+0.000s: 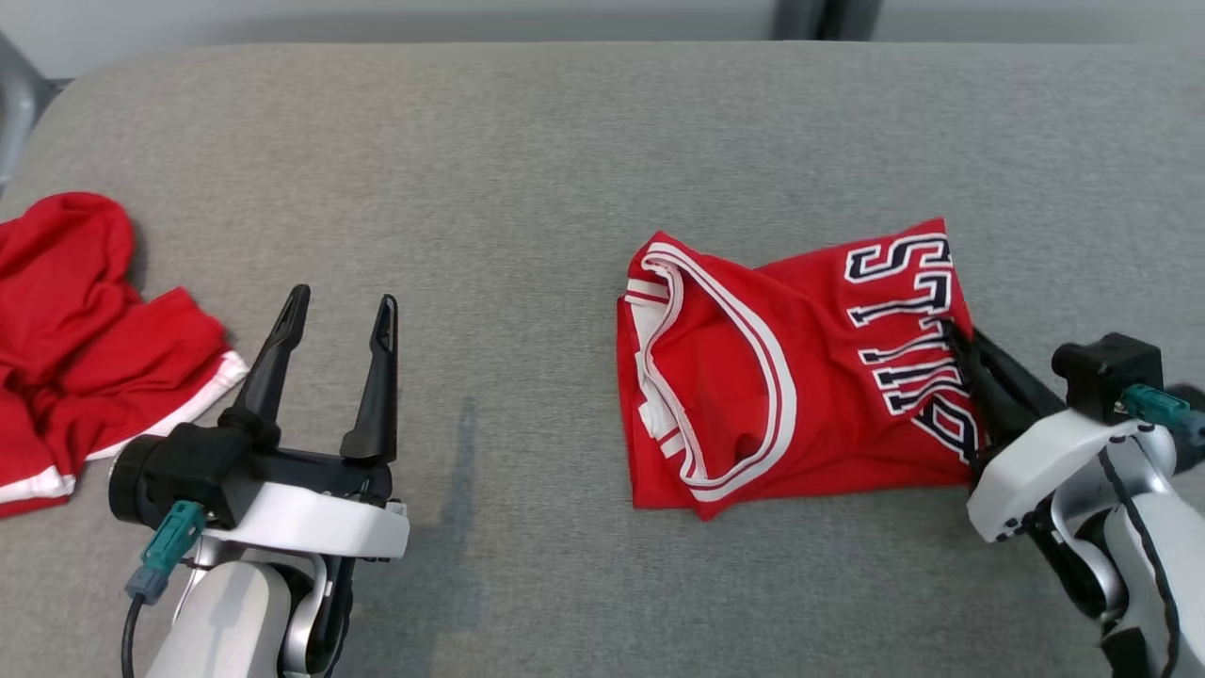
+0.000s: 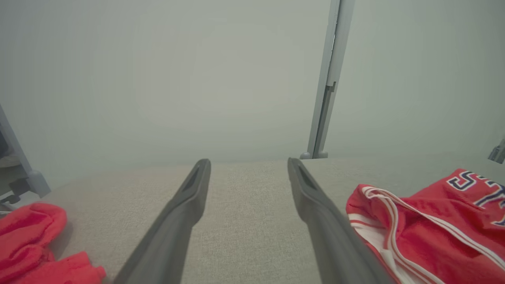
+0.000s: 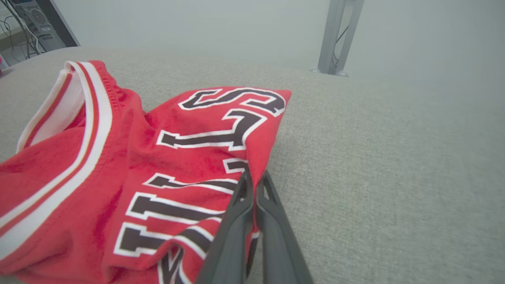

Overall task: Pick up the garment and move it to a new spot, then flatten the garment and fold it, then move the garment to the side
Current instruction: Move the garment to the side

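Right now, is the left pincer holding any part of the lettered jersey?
No, the left pincer stands open, well apart from the jersey.

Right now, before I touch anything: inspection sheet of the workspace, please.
Surface: grey woven-fabric tabletop, flat, no stains seen.
Job's things: red jersey with white trim and dark lettering, folded, right of centre.
Clutter: crumpled red garment with white hem at the far left edge.
Grippers: left gripper open, holding nothing, over bare tabletop; right gripper shut on the jersey's lettered edge.
Cables: teal plug with dark cable at the left wrist; second teal plug at the right wrist; neither touches cloth.
Surroundings: pale wall, grey metal post behind the tabletop, computer tower in the far corner.
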Robot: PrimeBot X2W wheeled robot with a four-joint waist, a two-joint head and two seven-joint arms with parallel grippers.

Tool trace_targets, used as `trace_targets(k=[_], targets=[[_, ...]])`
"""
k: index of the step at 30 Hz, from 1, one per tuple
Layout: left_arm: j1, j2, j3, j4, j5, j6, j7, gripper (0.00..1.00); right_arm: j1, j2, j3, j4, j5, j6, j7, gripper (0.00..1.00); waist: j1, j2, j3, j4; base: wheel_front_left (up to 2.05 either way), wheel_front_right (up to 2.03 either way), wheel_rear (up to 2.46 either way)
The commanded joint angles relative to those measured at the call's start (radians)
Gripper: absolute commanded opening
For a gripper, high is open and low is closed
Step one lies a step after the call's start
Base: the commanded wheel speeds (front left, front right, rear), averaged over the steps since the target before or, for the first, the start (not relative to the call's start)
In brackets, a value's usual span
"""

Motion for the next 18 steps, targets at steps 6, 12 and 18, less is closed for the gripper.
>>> trace_targets(k=[6,12,18], targets=[[0.0,0.027,0.014,-0.034,0.006,0.008,-0.001,1.0,-0.028,-0.119,0.052,-0.22,-0.133,-0.001,0.005,0.0,0.0,0.0,0.008,-0.131,0.0,0.0,0.0],[0.0,0.047,0.019,-0.072,0.012,0.014,0.012,1.0,-0.011,-0.172,0.05,-0.363,-0.185,-0.001,0.024,0.0,0.0,0.0,0.024,-0.233,0.0,0.0,0.0],[-0.026,0.079,0.011,-0.135,0.027,0.012,0.047,1.0,-0.04,-0.187,0.066,-0.366,-0.147,-0.001,0.01,0.0,0.0,0.0,0.07,-0.363,0.0,0.0,0.0]])
